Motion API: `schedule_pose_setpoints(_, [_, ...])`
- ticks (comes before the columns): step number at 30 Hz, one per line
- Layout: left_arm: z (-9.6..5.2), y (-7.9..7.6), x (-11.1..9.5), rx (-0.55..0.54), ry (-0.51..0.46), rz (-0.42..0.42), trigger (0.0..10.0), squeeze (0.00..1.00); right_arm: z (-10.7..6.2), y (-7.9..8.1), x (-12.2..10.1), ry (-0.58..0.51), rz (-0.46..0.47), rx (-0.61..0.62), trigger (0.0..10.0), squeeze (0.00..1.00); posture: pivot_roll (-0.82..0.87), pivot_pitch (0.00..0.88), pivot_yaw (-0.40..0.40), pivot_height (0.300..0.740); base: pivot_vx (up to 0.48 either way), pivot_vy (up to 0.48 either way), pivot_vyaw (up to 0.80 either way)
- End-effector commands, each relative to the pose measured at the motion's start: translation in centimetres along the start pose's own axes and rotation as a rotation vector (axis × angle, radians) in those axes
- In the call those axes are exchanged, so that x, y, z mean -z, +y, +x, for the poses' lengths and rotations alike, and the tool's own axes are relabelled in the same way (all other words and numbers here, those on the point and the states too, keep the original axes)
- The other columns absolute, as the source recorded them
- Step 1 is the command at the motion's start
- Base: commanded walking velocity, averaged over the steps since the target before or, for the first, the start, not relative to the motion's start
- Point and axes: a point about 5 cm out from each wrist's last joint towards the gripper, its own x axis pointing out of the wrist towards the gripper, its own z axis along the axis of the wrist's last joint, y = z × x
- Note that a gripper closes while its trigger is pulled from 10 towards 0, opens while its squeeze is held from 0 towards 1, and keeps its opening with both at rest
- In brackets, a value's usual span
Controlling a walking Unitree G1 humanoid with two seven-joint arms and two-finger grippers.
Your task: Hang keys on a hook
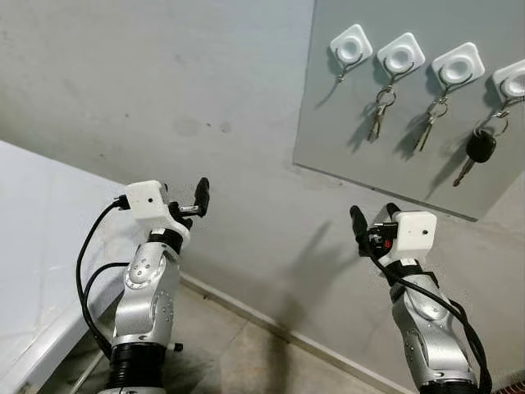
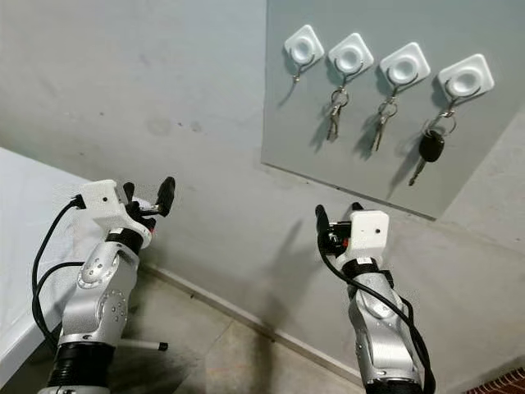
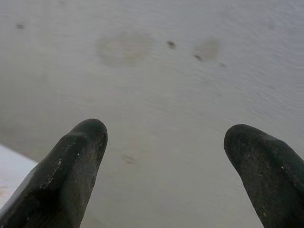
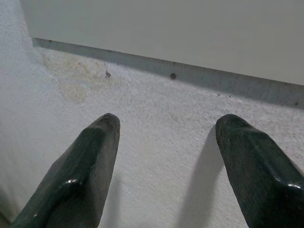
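Note:
A grey board on the wall carries a row of white hooks. The leftmost hook is bare. Silver keys hang from the second hook, and another bunch of keys from the third hook. A black car key hangs from the fourth hook. My left gripper is raised at the lower left, open and empty, facing bare wall. My right gripper is open and empty below the board, and the board's lower edge lies just beyond its fingers.
A white tabletop runs along the left beside my left arm. A tiled floor and a baseboard lie below the grey wall. Between the two arms there is open space in front of the wall.

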Motion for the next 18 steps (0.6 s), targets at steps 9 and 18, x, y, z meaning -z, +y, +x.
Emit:
schedule_pose_setpoints(9, [-1.4, -0.9, -0.7, 0.068, -0.033, 0.064, 10.0, 0.0, -0.6, 0.1, -1.1, -0.025, -0.019, -0.061, 10.0, 0.0, -0.02, 0.0, -0.02, 0.74, 0.0, 0.0, 0.79])
schedule_pose_setpoints(18, [-1.8, -0.7, -0.8, 0.061, -0.031, 0.069, 10.0, 0.0, -0.8, 0.1, -1.3, -0.017, -0.028, -0.088, 10.0, 0.0, -0.02, 0.0, -0.026, 0.74, 0.0, 0.0, 0.79])
